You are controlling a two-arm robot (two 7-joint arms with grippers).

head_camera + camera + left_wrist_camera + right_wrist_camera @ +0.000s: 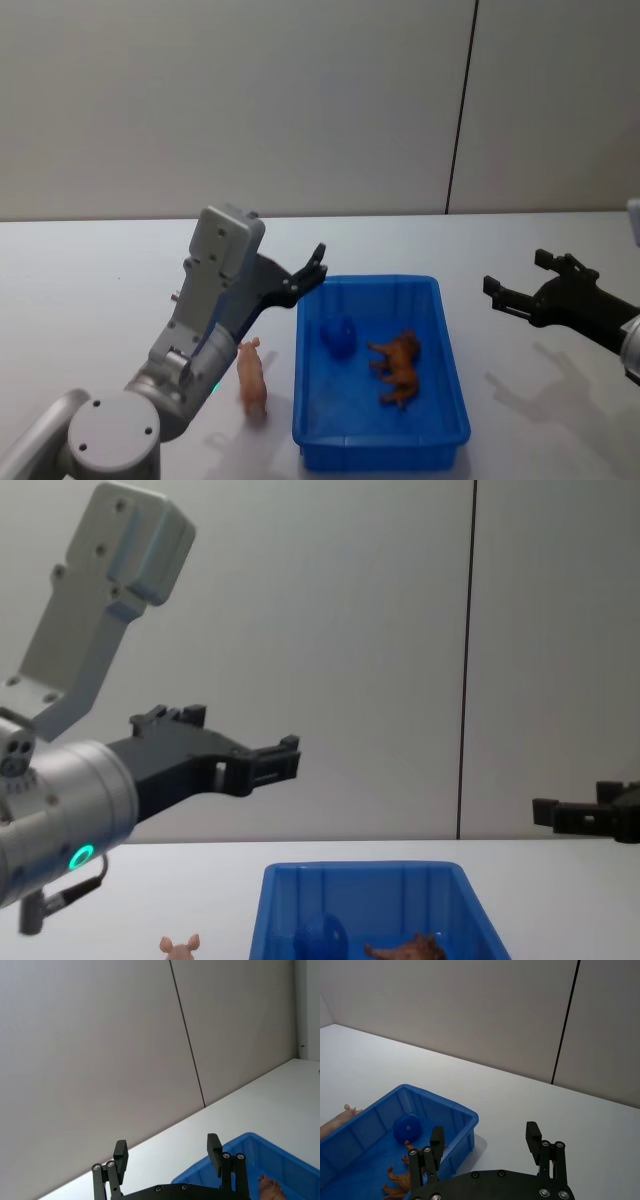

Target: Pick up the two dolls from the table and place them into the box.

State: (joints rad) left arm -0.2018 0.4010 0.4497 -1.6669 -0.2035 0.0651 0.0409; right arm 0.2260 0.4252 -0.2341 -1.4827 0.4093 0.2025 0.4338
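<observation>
The blue box [381, 453] sits on the white table [90, 300]. Inside it the reddish-brown doll [398, 369] lies on its side, also seen in the chest view [410, 948] and the right wrist view [399, 1183]. The pale pink doll [252, 380] lies on the table just left of the box [360, 874], below my left arm. My left gripper [311, 270] hovers open and empty above the box's far left corner. My right gripper [515, 272] hangs open and empty above the table, right of the box.
A dark blue rounded object [338, 337] rests in the box's far left part. A grey wall with a dark vertical seam [460, 110] stands behind the table. Bare tabletop lies left and right of the box.
</observation>
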